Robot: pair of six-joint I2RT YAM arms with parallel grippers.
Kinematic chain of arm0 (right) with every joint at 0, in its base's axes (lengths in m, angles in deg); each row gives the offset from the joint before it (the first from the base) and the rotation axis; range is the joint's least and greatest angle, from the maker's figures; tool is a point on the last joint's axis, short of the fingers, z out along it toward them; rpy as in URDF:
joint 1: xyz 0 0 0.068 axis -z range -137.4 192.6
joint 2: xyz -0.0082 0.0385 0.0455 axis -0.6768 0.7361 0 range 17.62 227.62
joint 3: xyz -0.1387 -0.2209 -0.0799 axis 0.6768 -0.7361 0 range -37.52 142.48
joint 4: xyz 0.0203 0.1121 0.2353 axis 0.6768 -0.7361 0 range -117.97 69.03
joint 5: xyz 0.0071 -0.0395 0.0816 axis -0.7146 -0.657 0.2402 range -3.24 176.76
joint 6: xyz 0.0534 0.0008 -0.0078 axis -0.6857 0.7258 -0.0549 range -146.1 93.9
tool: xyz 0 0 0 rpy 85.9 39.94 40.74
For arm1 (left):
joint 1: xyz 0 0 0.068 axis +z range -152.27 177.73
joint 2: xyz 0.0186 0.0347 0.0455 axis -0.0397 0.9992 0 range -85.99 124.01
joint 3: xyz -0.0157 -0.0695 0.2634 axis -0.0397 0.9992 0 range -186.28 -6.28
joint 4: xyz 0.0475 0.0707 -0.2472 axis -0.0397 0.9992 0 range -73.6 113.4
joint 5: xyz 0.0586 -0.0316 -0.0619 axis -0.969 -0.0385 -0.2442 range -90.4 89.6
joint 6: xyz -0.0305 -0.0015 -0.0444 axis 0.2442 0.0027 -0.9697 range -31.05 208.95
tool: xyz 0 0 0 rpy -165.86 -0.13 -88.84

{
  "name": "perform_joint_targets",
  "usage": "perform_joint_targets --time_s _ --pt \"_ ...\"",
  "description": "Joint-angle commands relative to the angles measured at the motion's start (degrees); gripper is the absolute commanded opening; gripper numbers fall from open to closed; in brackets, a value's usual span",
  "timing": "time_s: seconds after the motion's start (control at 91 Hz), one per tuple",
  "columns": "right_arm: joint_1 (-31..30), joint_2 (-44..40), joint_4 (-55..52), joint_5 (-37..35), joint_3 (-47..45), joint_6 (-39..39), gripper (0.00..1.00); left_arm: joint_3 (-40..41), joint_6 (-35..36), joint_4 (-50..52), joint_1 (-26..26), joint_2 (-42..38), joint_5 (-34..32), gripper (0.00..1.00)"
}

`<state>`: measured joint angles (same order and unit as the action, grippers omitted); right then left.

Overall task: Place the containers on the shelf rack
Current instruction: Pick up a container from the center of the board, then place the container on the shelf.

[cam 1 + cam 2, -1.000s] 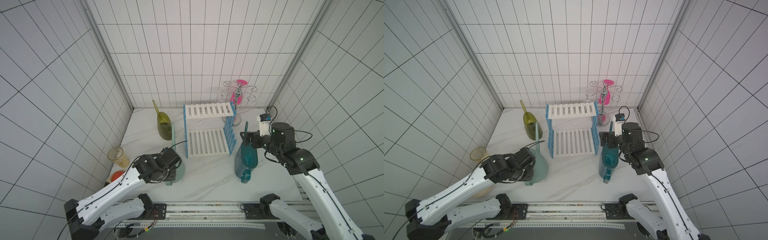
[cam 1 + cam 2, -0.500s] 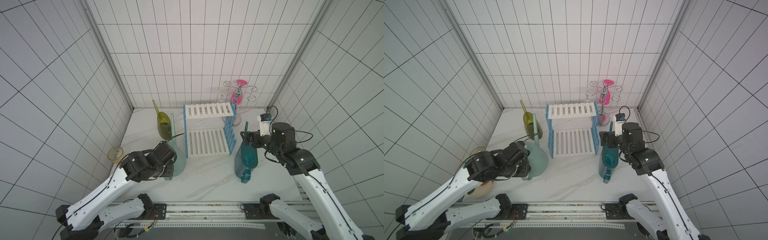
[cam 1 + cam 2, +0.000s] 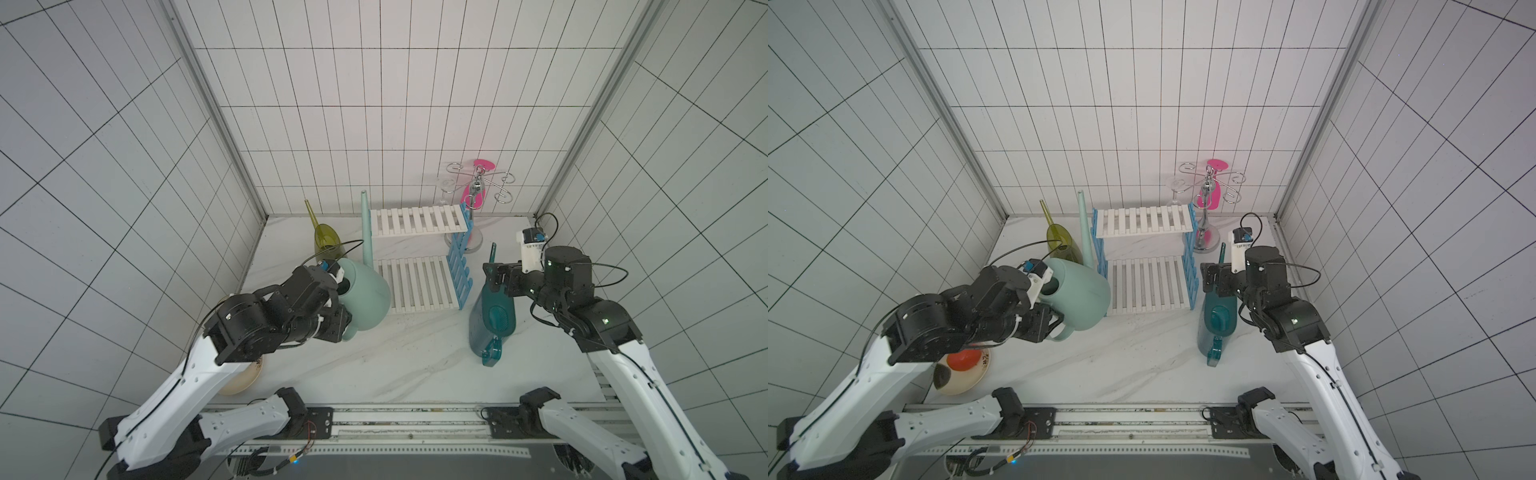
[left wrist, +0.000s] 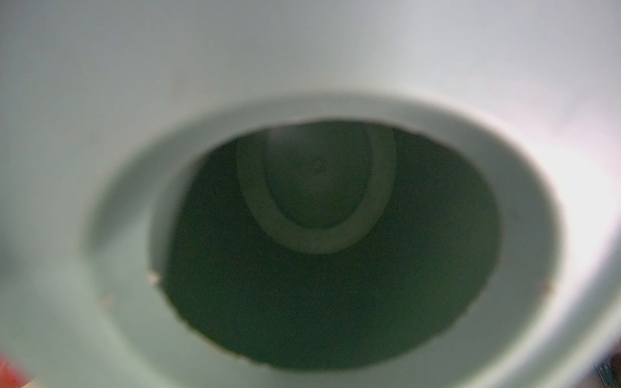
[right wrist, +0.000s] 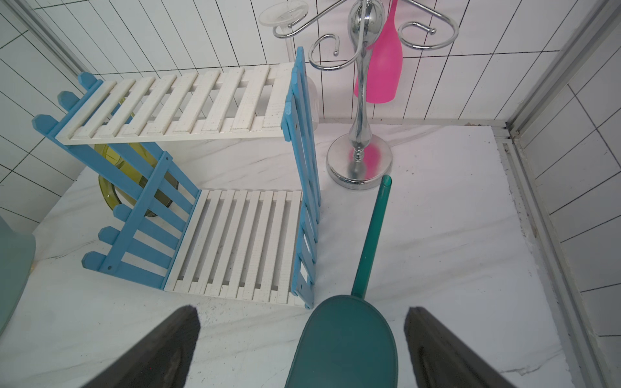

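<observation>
Up above, in both top views, the left arm's jaws are clamped shut on the loop handle of the mint can [image 3: 368, 299]. It's up in the air by the front left corner of the rack [image 3: 415, 286], with its body overlapping the edge of the lower shelf and its long spout running up along the left side frame. Its base is off the desk [image 3: 395, 365]. The yellow can [image 3: 326, 239] stands on the desk behind it, just left of the rack. The teal can [image 3: 1219, 324] stands on the desk just right of the rack, and the right arm's jaws are spread wide above its spout end. A chrome stand [image 3: 1206, 239] with a pink glass [image 3: 1219, 165] hanging on it sits in the back right corner, and a plate [image 3: 961, 380] with something red on it is under the left arm.

Left wrist view is basically all blurry mint can [image 4: 302, 60] right up against the lens, round filling hole dark inside.

Right wrist view shows the two dark jaws wide apart with the teal can [image 5: 342, 346] below them, touching neither as far as I can see. Its spout points toward the stand [image 5: 359, 161]. The rack [image 5: 235, 245] is just beside it, and the yellow can [image 5: 107, 198] shows through the far side frame.
</observation>
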<state>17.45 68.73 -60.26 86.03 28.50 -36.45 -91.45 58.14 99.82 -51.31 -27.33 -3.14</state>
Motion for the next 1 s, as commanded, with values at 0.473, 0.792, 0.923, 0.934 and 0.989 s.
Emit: perform_joint_targets --time_s 0.473,0.792,0.923,0.934,0.989 --pt "2.2 -0.8 -0.1 -5.5 -1.5 -2.0 0.99 4.8 6.7 -9.0 -19.9 12.7 6.5 0.00" --pt "2.9 -2.6 -0.9 -6.2 -0.7 -1.3 0.99 9.1 3.1 -12.6 -17.6 19.2 1.9 0.00" --pt "3.0 -3.5 -1.2 -5.9 -0.6 -1.4 0.99 9.0 2.1 -15.5 -15.9 21.2 0.7 0.00" --pt "2.9 -3.6 -1.2 -5.8 -0.6 -1.4 0.99 8.9 1.9 -15.6 -15.8 21.4 0.6 0.00" --pt "3.0 -3.9 -1.5 -5.7 -0.6 -1.5 0.99 8.6 1.1 -16.1 -15.2 22.7 -0.4 0.00"
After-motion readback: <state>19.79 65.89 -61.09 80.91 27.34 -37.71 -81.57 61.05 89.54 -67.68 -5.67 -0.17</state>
